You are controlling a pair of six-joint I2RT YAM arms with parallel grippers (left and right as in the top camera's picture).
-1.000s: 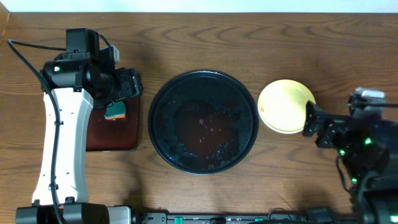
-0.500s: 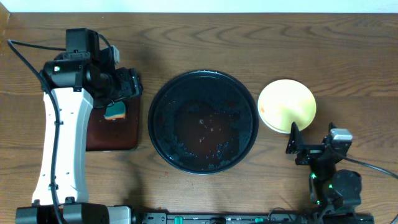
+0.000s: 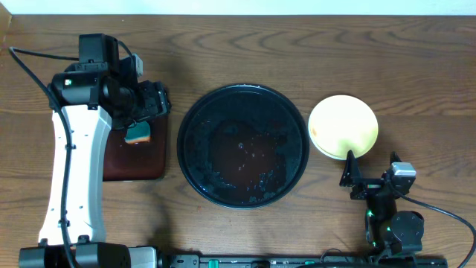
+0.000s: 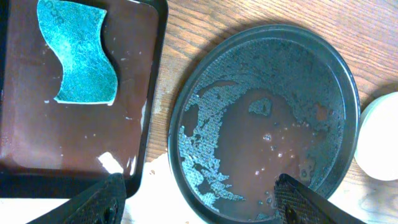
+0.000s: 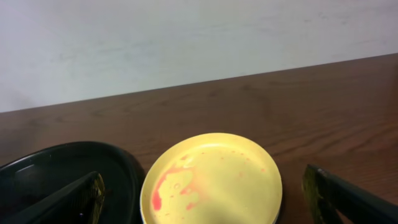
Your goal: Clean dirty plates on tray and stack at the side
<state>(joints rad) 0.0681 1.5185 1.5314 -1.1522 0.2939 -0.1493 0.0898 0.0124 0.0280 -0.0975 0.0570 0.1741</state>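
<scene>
Yellow plate is located by reference to the right hand, which is held well above the worktop near its robot-side edge with its fingers spread wide and nothing between them. The plate lies just ahead of that hand, clear of both fingers, just beside the right rim of the round tray and not on it. A paler edge shows under the plate's near rim in the right wrist view, so it may rest on other plates; this cannot be confirmed. No plate lies on the round tray, which holds only a film of brownish, foamy water. Further out, the left hand hangs over the rectangular tray, fingers likewise spread and empty, with the sponge below it. Hazards: a pink-red smear shows on the plate's tray-side half, so the plate is probably not clean, and leaving it set aside would carry residue into the stack. A forward move of the open right hand at rim height would likely strike the rim and shove the plate. A wet rim may slip in a pinch. Orientation: the plate lies flat, eating face up. Being round, it has no long axis and no heading; the smear is the only marker, and it faces the round tray.
</scene>
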